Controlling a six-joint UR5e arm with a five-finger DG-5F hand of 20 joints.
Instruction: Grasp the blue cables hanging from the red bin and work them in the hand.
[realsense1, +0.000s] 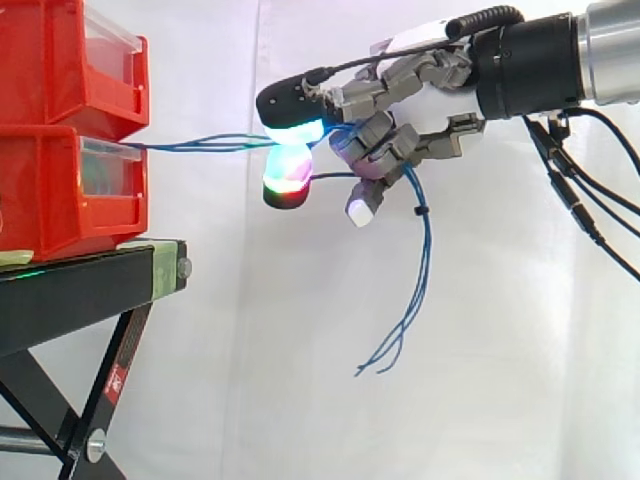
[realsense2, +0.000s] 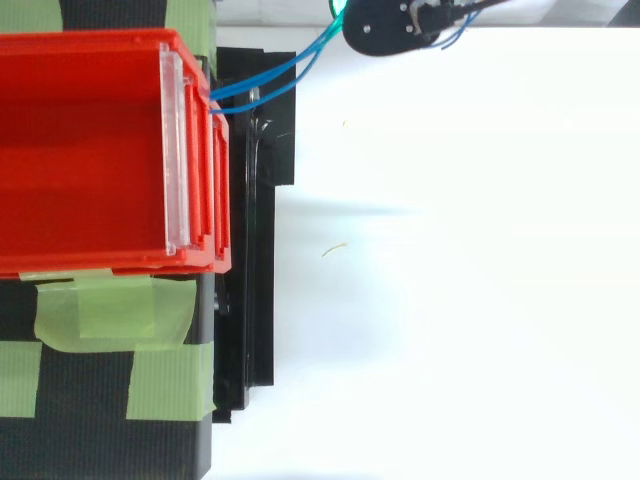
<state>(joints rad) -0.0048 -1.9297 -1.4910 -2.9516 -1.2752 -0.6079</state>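
Thin blue cables (realsense1: 200, 144) run taut from the front of the lower red bin (realsense1: 70, 190) rightward into my hand (realsense1: 400, 110). The hand comes in from the right, level with the bins' seam. Its fingers are curled round the cables, and the glowing fingertips (realsense1: 298, 130) pinch the strands. Behind the grip the loose cable ends (realsense1: 410, 300) droop in a bundle below the palm. From above, the cables (realsense2: 285, 75) leave the bin's corner and slant up to the hand (realsense2: 395, 25) at the top edge.
Two red bins are stacked, the upper red bin (realsense1: 80, 60) over the lower one, on a black stand (realsense1: 90, 285) with green tape (realsense2: 110, 315) on its top. A white curtain hangs behind.
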